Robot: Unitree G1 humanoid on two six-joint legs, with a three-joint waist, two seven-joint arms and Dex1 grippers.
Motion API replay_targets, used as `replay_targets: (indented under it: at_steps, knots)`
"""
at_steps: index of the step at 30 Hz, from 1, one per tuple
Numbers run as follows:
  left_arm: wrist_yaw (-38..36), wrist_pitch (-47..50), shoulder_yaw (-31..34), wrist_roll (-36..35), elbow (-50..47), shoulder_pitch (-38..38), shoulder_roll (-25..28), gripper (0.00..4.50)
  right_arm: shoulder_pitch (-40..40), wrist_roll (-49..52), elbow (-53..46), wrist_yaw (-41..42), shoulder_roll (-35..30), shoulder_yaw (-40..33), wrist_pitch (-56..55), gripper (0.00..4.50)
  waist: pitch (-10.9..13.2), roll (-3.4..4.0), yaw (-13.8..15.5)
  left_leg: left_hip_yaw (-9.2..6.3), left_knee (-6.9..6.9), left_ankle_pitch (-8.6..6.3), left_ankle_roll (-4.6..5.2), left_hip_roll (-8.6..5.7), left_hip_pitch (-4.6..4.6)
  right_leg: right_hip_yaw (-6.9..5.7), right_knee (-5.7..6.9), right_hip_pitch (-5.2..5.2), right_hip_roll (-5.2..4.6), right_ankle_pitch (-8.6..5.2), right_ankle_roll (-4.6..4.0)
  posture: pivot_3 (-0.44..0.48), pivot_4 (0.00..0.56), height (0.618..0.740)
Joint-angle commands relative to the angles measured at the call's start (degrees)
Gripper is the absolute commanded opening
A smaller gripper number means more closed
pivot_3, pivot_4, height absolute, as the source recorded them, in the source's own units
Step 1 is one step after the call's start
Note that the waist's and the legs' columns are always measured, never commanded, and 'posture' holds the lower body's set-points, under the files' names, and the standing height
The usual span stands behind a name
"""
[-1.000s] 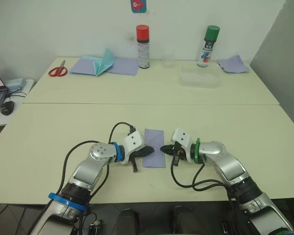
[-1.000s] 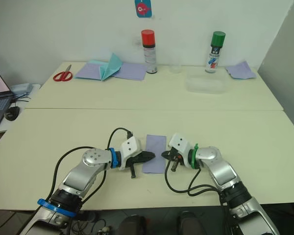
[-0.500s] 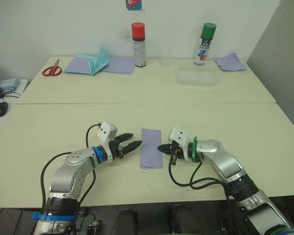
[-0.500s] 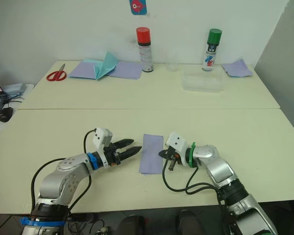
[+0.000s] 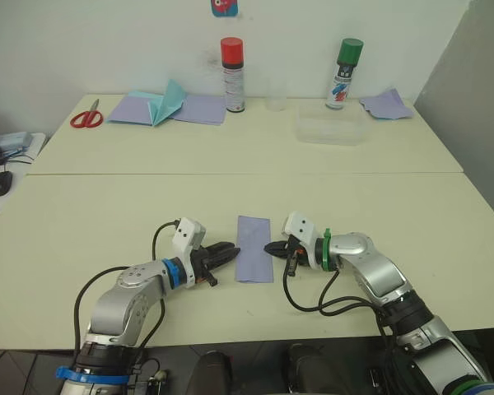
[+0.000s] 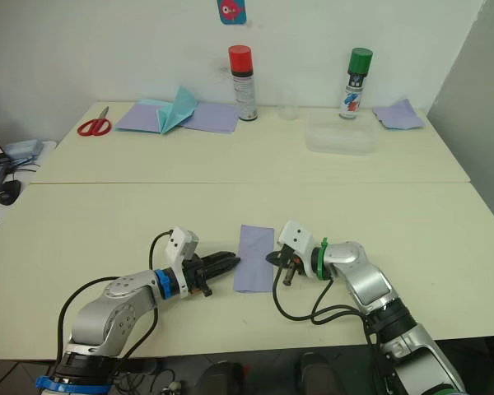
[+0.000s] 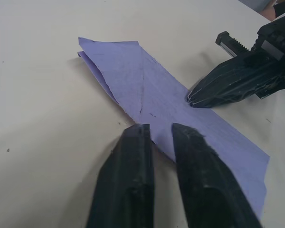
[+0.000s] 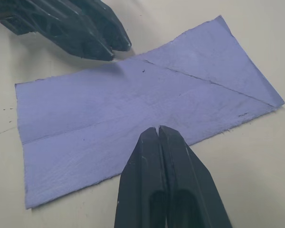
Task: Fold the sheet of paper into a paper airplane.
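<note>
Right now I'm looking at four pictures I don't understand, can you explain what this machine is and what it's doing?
It is a humanoid robot with two arms, each ending in two black fingers. Two pictures come from cameras on its head, looking down at a table. The other two come from cameras on its wrists. A folded sheet of paper lies flat between the arms. The right gripper, shut, presses on one long edge. The left gripper, slightly open, touches the opposite edge. Neither holds the paper. At the back stand two spray cans, scissors and more paper.
</note>
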Motion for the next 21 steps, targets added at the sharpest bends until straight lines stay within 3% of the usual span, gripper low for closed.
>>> replay_targets:
  at_steps: [1,21]
  knots:
    - [-0.09,-0.25,0.72,-0.2,-1.49,-0.51,1.22,0.02,0.14,-1.36,1.93,-1.02,-0.39,-0.07,1.18,0.0,0.0,0.0,0.0,0.0,0.0,0.0,0.0,0.0,0.0,0.01,-0.01,0.0,0.0,0.0,0.0,0.0,0.15,0.74]
    - [-2.67,-6.31,-6.99,8.64,2.38,-2.83,3.84,0.02,-0.09,-1.31,1.99,-1.55,0.25,-0.13,1.46,0.0,0.01,0.0,0.05,0.02,-0.04,0.0,0.0,-0.02,0.0,0.02,-0.04,-0.01,-0.1,-0.01,-0.01,0.0,0.15,0.74]
